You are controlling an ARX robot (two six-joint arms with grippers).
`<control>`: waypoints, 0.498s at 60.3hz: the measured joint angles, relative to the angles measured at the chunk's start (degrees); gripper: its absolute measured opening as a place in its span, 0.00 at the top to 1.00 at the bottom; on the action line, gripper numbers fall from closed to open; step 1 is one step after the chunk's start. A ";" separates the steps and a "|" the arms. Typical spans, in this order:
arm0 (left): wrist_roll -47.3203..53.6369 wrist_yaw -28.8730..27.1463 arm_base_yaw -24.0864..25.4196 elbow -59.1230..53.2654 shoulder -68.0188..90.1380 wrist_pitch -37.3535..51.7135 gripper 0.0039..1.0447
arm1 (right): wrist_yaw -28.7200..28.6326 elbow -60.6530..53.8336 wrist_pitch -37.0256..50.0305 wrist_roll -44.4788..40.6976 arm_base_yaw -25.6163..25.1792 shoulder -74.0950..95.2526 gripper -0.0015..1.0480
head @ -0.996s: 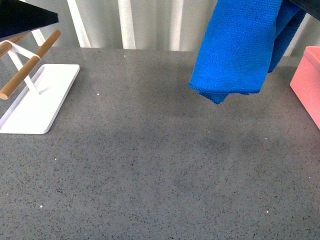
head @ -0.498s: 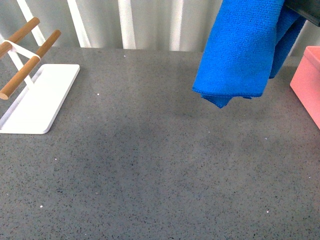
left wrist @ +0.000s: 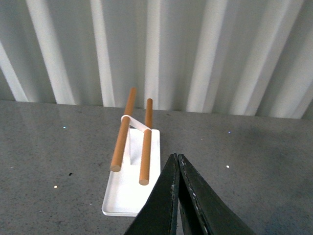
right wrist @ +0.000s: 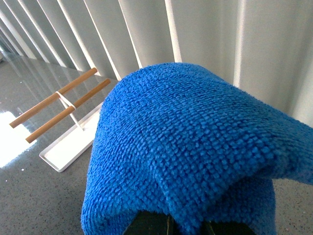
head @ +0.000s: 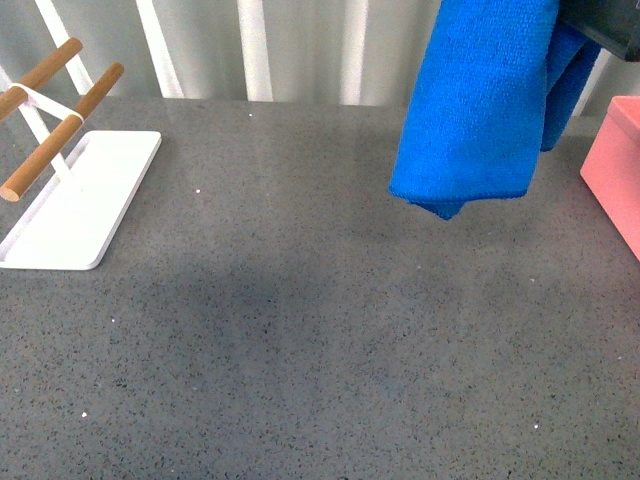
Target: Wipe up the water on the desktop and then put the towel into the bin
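Observation:
The bright blue towel [head: 480, 100] hangs folded in the air over the back right of the dark grey speckled desktop [head: 300, 330], its lowest corner well above the surface. My right gripper [right wrist: 168, 226] is shut on the towel [right wrist: 186, 147], which drapes over its fingers and hides them; only a dark piece of that arm shows at the front view's top right corner. The salmon-pink bin [head: 615, 165] stands at the right edge, just right of the hanging towel. My left gripper [left wrist: 177, 157] is shut and empty, above the desktop [left wrist: 254, 166].
A white rack with two wooden bars [head: 60, 130] stands on its white tray base at the back left, also seen ahead of the left gripper as the rack [left wrist: 132, 147]. A white corrugated wall [head: 300, 50] closes the back of the desktop.
The towel has drifted slightly right toward the bin, still hanging from the right gripper. The dark shape at the front view's top left has left the picture.

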 joint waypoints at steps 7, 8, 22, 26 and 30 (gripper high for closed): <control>0.00 -0.02 -0.72 -1.11 -3.54 -2.54 0.97 | 0.02 -0.02 -0.63 -0.50 0.02 0.00 0.97; 0.00 -0.02 -0.74 -1.29 -4.17 -3.02 0.97 | 0.02 -0.02 -0.79 -0.66 0.02 -0.02 0.97; 0.02 -0.17 -0.74 -3.02 -8.79 -4.52 0.97 | 0.02 -0.02 -1.99 -1.57 0.02 -0.37 0.97; 0.02 -0.17 -0.74 -3.02 -10.75 -6.45 0.97 | 0.00 -0.02 -2.03 -1.66 0.04 -0.44 0.97; 0.02 -0.17 -0.74 -3.02 -12.96 -8.44 0.97 | 0.07 -0.02 -2.03 -1.70 0.04 -0.48 0.97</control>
